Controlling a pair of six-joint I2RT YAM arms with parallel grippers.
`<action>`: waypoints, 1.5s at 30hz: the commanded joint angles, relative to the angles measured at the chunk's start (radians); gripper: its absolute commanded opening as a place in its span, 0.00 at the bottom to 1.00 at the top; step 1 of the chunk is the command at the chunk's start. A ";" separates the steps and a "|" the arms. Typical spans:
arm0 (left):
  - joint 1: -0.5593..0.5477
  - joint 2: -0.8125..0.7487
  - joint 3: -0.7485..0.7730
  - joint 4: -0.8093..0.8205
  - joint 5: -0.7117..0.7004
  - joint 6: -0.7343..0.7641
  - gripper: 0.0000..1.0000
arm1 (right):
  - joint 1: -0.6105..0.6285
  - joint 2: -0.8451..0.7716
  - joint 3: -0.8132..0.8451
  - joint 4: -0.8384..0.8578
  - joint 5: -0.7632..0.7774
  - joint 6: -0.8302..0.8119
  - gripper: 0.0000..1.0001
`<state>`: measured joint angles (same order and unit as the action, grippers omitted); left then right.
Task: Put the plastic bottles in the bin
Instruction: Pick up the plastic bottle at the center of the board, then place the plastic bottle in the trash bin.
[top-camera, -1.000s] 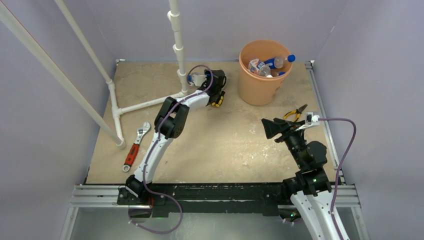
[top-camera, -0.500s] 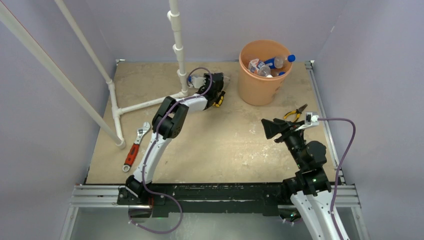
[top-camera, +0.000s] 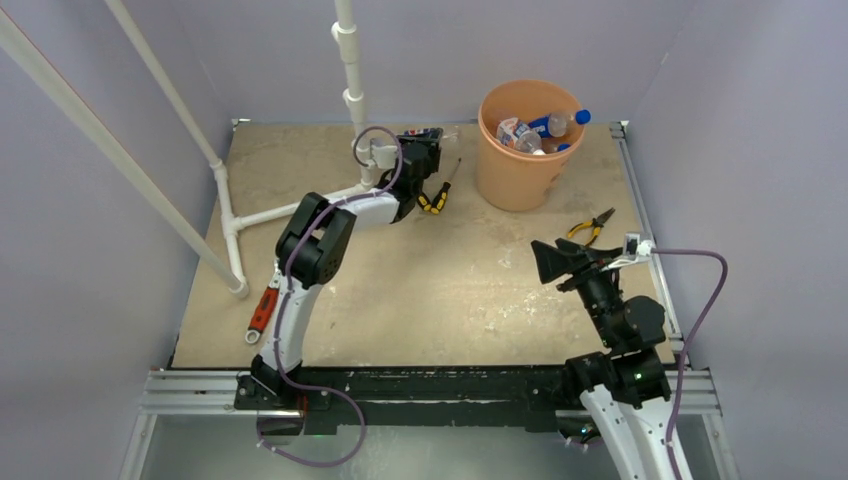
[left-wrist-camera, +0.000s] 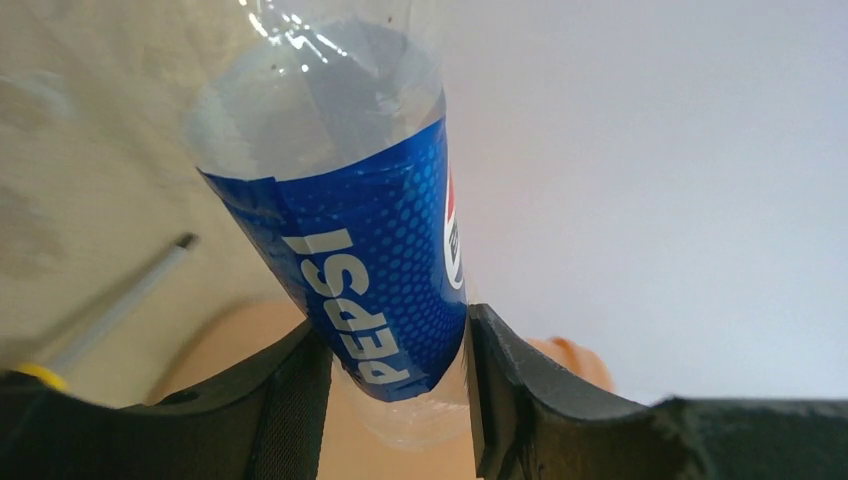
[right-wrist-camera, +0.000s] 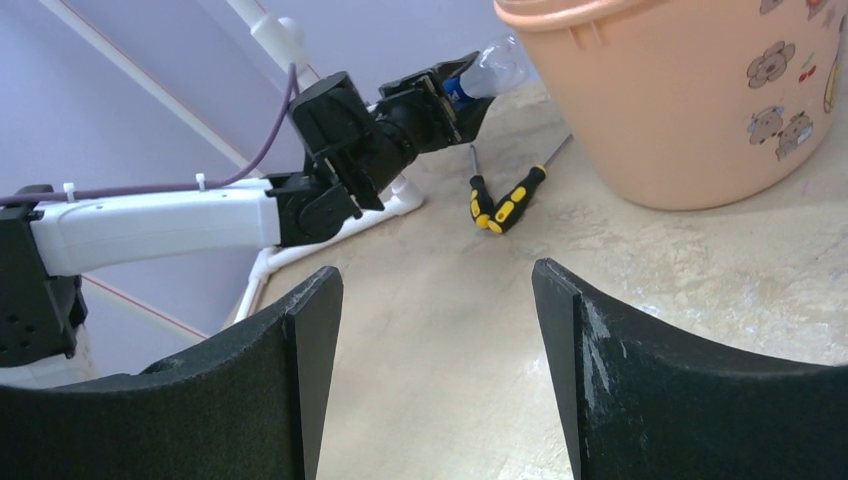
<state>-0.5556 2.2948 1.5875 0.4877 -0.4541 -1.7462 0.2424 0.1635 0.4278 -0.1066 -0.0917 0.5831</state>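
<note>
Up came the Pepsi bottle (left-wrist-camera: 350, 250)! A second back it lay on the desk by the foot of the white pipe; now the left jaws had it off the surface and nearer the far edge. Those jaws were clamped on the blue label, one pad on either side, with the clear body sticking out toward the orange bin (top-camera: 515, 180). It hung between the pipe (top-camera: 350, 70) and the bin, near the bin's rim but not over it. With the arm lifted away, two yellow-and-black-handled screwdrivers (right-wrist-camera: 505, 205) showed in the open on the desk (top-camera: 450, 290), just beside the bin's wall. Inside the bin lay several more bottles (top-camera: 545, 127), one blue cap poking past the rim. Over the right side of the desk the right jaws stood open, holding nothing, having drifted a touch rightward. Pliers (top-camera: 590, 224) lay near the right edge. A red-handled wrench (top-camera: 262, 308) lay by the left edge, partly behind the left arm (top-camera: 290, 315).
</note>
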 joint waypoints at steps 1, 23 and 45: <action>0.018 -0.155 -0.070 0.216 0.017 0.010 0.20 | 0.007 -0.021 0.068 -0.033 0.037 -0.014 0.73; -0.031 -0.176 -0.168 0.683 0.448 -0.061 0.09 | 0.006 -0.057 0.129 -0.078 0.043 -0.017 0.73; -0.145 -0.218 -0.321 1.233 1.033 -0.026 0.05 | 0.006 0.071 0.399 -0.078 -0.079 -0.160 0.75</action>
<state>-0.6590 2.1216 1.2980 1.2964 0.4160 -1.8080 0.2424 0.2028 0.7502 -0.1967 -0.1165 0.4572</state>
